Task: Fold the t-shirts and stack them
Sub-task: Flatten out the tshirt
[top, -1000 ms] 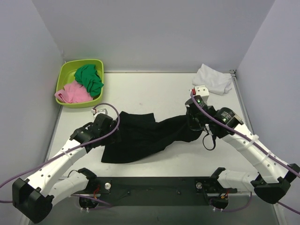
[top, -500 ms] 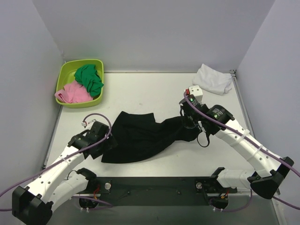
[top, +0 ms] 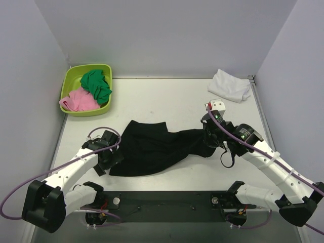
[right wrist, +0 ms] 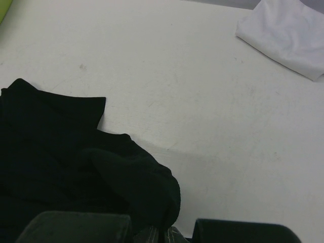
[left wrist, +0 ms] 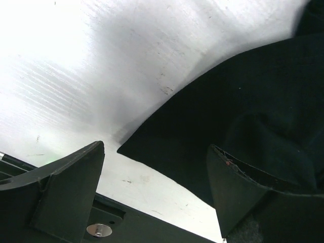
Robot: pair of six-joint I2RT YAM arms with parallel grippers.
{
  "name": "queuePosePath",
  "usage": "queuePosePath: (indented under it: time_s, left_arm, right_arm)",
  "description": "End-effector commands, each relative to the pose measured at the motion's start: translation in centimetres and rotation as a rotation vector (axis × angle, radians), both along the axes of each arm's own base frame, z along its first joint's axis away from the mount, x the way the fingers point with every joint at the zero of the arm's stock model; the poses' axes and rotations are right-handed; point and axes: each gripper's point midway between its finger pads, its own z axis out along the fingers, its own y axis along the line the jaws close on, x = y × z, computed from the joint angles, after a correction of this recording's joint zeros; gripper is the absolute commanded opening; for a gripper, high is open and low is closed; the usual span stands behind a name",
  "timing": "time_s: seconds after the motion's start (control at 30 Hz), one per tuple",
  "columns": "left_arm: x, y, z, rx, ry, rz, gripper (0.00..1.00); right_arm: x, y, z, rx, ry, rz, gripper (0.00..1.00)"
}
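- Finding the black t-shirt lying rumpled across the middle of the bench, nearer the front edge than the back, and stretching from the left arm's side to the right arm's side.
- Pinching the bunched right end of the black t-shirt with the right pincer, jaws closed tight on a fold of the dark cloth.
- Holding that gathered end well up, so that the cloth is narrowing towards the right pincer and lying wider and flatter on the left.
- Hovering the left pincer low over the near left corner of the shirt, jaws standing wide apart and gripping nothing.
- Framing the curved hem of the black t-shirt between the two fingers in the left wrist view, with one finger over bare bench and the other over the cloth.
- Finding the white t-shirt lying folded in the far right corner of the bench, well apart from the black one and from both pincers.
- Noting the lime-green tub sitting in the far left corner, holding a green cloth and a pink cloth.
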Motion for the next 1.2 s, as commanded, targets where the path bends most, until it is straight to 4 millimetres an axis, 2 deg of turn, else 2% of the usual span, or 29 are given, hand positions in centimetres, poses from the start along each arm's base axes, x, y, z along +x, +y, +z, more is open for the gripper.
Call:
queuePosePath:
  time_s: [0.0, 0.1, 0.37, 0.67, 0.7, 0.73, 0.8, 0.83, 1.03, 1.1, 1.17]
  left_arm:
    - [0.0, 0.2, -0.5, -0.004, -0.012, 0.057, 0.89]
    - [-0.8, 0.4, -1.0, -0.007, 0.001, 0.072, 0.82]
    - [-1.1, 0.5, -2.3, 0.001, 0.015, 0.068, 0.58]
    - [0.4, 0.1, -2.9, 0.008, 0.000, 0.044, 0.44]
    - [0.5, 0.1, -2.9, 0.008, -0.002, 0.043, 0.39]
    - [0.5, 0.0, -3.0, 0.008, -0.002, 0.041, 0.26]
    - [0.8, -0.1, -3.0, 0.004, -0.009, 0.037, 0.15]
    - [0.9, -0.1, -3.0, 0.002, -0.012, 0.033, 0.02]
    - [1.8, -0.9, -2.5, -0.028, -0.037, 0.010, 0.00]
    - [2.5, -1.2, -1.2, -0.046, -0.078, -0.007, 0.00]
    - [4.3, -1.7, 1.8, -0.068, -0.168, -0.034, 0.00]
  right_arm:
    - [-0.3, -0.6, 0.0, 0.010, -0.021, 0.009, 0.00]
    - [-0.3, -0.6, 0.0, 0.009, -0.025, 0.013, 0.00]
    - [-0.5, -0.4, 0.0, 0.036, -0.029, 0.019, 0.00]
    - [-1.0, -0.6, -0.3, 0.047, -0.024, 0.013, 0.00]
    - [-1.0, -0.7, -0.3, 0.049, -0.025, 0.012, 0.00]
    - [-1.0, -0.7, -0.3, 0.044, -0.023, 0.010, 0.00]
    - [-1.1, -0.9, -0.3, 0.043, -0.024, 0.005, 0.00]
    - [-1.2, -1.0, -0.4, 0.039, -0.020, 0.003, 0.00]
    - [-1.2, -2.2, -0.3, 0.010, -0.034, -0.039, 0.00]
    - [-0.9, -3.3, -0.1, 0.002, -0.043, -0.081, 0.00]
    - [-0.7, -3.9, 0.7, 0.007, -0.048, -0.102, 0.00]
